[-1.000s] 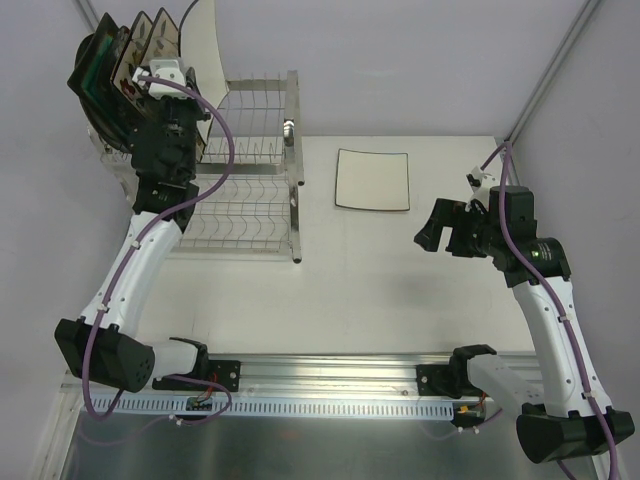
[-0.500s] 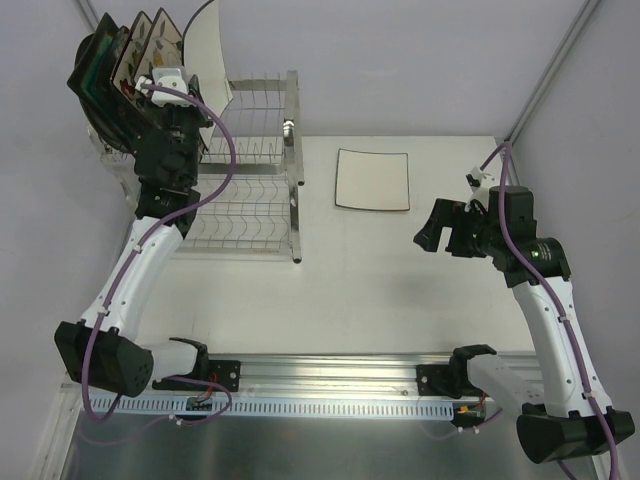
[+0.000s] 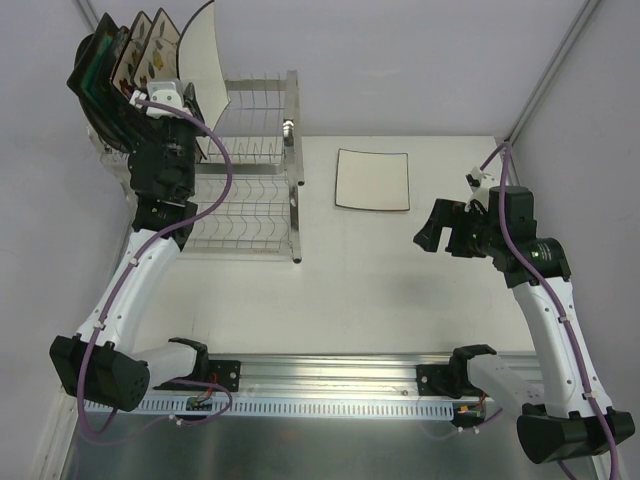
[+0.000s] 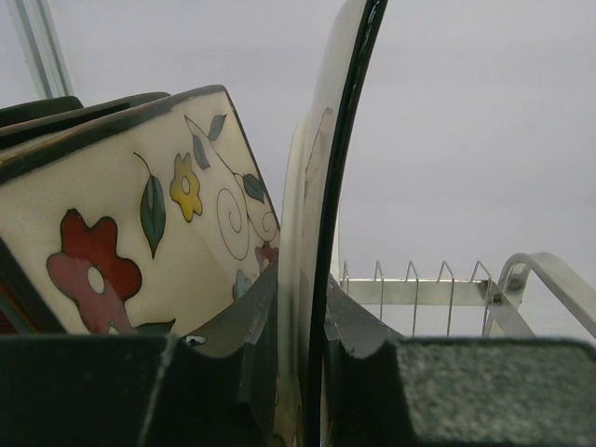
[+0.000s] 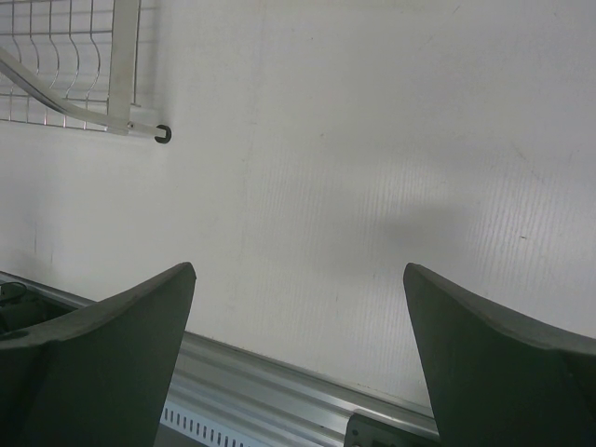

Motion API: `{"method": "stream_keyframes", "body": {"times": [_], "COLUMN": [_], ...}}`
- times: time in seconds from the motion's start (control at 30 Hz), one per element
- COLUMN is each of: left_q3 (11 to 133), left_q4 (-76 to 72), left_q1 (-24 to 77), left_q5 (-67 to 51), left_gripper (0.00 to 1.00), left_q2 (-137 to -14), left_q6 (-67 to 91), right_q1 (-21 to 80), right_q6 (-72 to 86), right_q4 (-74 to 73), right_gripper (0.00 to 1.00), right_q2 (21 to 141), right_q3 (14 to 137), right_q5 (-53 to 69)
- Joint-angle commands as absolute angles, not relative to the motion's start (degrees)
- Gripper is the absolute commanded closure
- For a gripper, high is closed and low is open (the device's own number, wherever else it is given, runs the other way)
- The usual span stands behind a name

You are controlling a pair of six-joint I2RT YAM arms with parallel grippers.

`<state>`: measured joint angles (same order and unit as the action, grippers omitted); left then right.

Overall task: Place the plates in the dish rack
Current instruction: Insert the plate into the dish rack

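Right gripper hangs over the right side of the tabletop, jaws wide apart, nothing in them. White square plate lies flat near the far edge, just right of the dish rack. At the rack's far-left end the left gripper is clamped on the upright square dark-rimmed plate, close beside the flowered cream plate, dark square plates behind.

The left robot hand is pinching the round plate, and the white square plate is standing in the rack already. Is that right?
Not quite. The white square plate is not in the dish rack; it lies flat on the table, as the top view shows. The left gripper pinches another square plate, not a round one.
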<state>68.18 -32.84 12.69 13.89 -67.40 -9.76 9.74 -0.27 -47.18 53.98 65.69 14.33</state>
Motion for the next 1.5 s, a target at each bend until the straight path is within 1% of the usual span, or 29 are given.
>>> {"method": "stream_keyframes", "body": {"times": [0.0, 0.27, 0.3, 0.33, 0.37, 0.57, 0.83, 0.87, 0.9, 1.0, 1.13, 1.33, 1.37, 1.4, 1.47], "left_q3": [67.9, 64.7, 64.5, 64.2, 63.9, 62.1, 61.3, 61.2, 61.1, 61.0, 60.7, 60.5, 60.3, 60.2, 59.9], "left_q4": [-42.2, -42.3, -42.3, -42.3, -42.2, -42.3, -41.9, -41.8, -41.7, -41.1, -40.7, -40.1, -40.0, -39.9, -39.6], "left_q1": [12.2, 12.2, 12.2, 12.2, 12.1, 12.2, 12.2, 12.2, 12.2, 12.2, 12.2, 12.2, 12.2, 12.1, 12.2], "left_q5": [14.1, 14.6, 14.9, 14.9, 14.9, 15.6, 15.8, 15.7, 15.7, 15.8, 15.9, 16.3, 16.3, 16.3, 16.2], "left_gripper": [1.0, 1.0, 0.99, 0.94, 0.92, 0.89, 0.89, 0.87, 0.84, 0.83, 0.78, 0.76, 0.75, 0.7, 0.67], "left_q2": [-63.5, -63.5, -63.5, -63.4, -63.4, -63.2, -63.3, -63.2, -63.0, -62.9, -62.7, -62.2, -62.1, -62.0, -61.6], "left_q6": [-8.6, -7.1, -6.5, -6.2, -5.5, -4.0, -2.7, -2.6, -2.5, -2.0, -1.8, -2.0, -2.1, -2.2, -2.1], "right_q1": [10.3, 10.5, 10.5, 10.5, 10.4, 10.5, 10.6, 10.5, 10.5, 10.6, 10.6, 10.7, 10.8, 10.8, 10.8], "right_q6": [-1.1, -1.0, -1.0, -1.0, -1.0, -0.9, -0.8, -0.8, -0.8, -0.8, -0.7, -0.7, -0.7, -0.7, -0.7], "right_q4": [-46.8, -46.8, -46.8, -46.8, -46.8, -46.9, -46.8, -46.8, -46.8, -46.8, -46.7, -46.8, -46.7, -46.7, -46.7], "right_gripper": [0.0, 0.0, 0.0, 0.0, 0.01, 0.0, 0.0, 0.01, 0.0, 0.01, 0.0, 0.0, 0.0, 0.0, 0.0], "right_q2": [52.9, 52.7, 52.7, 52.6, 52.7, 52.8, 52.4, 52.4, 52.3, 52.3, 52.2, 52.0, 52.0, 52.0, 52.1], "right_q3": [66.9, 66.7, 66.7, 66.8, 66.8, 66.7, 66.4, 66.4, 66.4, 66.4, 66.4, 66.3, 66.3, 66.3, 66.3], "right_q5": [14.8, 14.8, 14.8, 14.8, 14.8, 14.8, 14.9, 14.9, 14.9, 14.9, 15.2, 15.2, 15.2, 15.2, 15.2]}}
